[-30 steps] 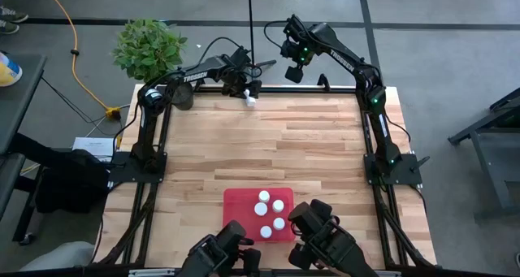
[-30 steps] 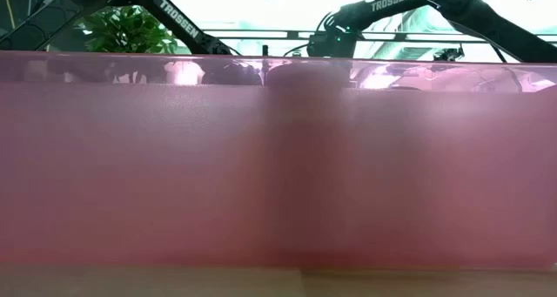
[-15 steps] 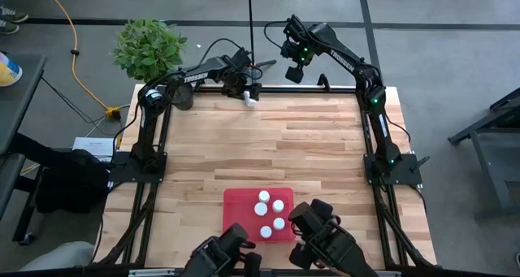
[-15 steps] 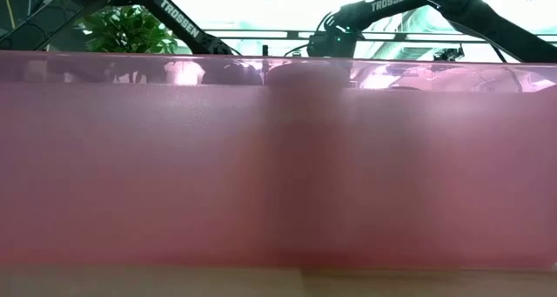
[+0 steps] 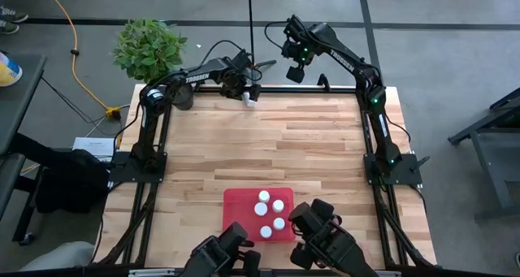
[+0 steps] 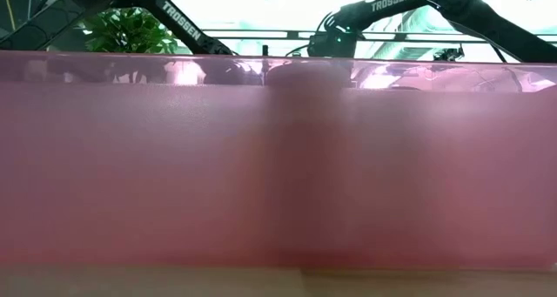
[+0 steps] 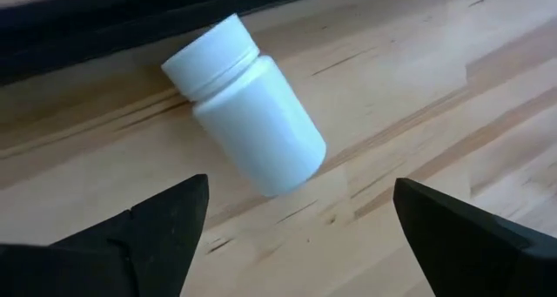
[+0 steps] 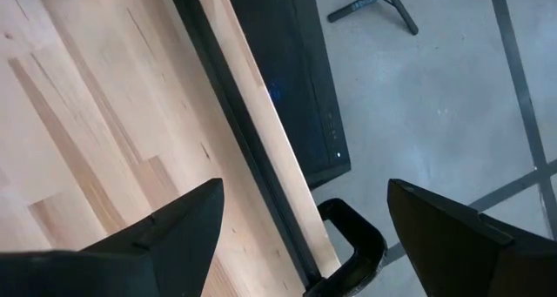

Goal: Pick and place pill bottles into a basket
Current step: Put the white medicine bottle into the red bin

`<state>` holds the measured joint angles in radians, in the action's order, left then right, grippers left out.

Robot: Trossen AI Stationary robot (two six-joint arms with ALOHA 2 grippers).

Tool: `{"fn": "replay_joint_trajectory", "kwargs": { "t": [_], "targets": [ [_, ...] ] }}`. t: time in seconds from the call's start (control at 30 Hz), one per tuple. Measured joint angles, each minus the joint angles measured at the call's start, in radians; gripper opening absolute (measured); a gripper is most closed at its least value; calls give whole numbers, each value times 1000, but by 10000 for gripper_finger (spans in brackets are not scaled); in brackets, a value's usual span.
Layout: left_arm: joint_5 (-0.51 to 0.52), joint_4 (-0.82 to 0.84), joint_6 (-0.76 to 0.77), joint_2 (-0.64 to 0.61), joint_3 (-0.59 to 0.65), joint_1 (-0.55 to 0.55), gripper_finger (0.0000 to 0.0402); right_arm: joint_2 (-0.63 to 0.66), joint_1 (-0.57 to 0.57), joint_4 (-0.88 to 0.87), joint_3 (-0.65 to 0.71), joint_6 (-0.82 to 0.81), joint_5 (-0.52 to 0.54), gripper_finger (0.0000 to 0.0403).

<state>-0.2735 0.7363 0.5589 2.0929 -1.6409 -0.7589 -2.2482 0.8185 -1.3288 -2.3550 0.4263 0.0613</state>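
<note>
Reaching for the last white pill bottle (image 7: 244, 114) lying on its side at the table's far edge.

The left gripper (image 7: 296, 236) hangs above it, fingers spread wide and empty. The bottle looks light, rigid and smooth, likely to roll, so a squeeze across the body just below the cap seems safest. The red tray (image 5: 236, 204), near the front edge, holds five white-capped bottles (image 5: 269, 213). The right gripper (image 8: 305, 236) waits released over the far edge.

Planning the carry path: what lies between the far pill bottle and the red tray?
Only bare wooden table in the high view: nothing sits between the white bottle under the left end effector and the tray.
</note>
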Motion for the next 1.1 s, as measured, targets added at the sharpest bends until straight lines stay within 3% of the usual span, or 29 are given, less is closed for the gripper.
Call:
{"fn": "replay_joint_trajectory", "kwargs": {
  "t": [0.67, 1.1],
  "targets": [
    [55, -84, 166, 23, 0, 0, 397, 0, 0, -2, 0, 5, -6, 313],
    [18, -59, 207, 44, 0, 0, 377, 0, 0, -2, 0, 4, -12, 313]
  ]
}}
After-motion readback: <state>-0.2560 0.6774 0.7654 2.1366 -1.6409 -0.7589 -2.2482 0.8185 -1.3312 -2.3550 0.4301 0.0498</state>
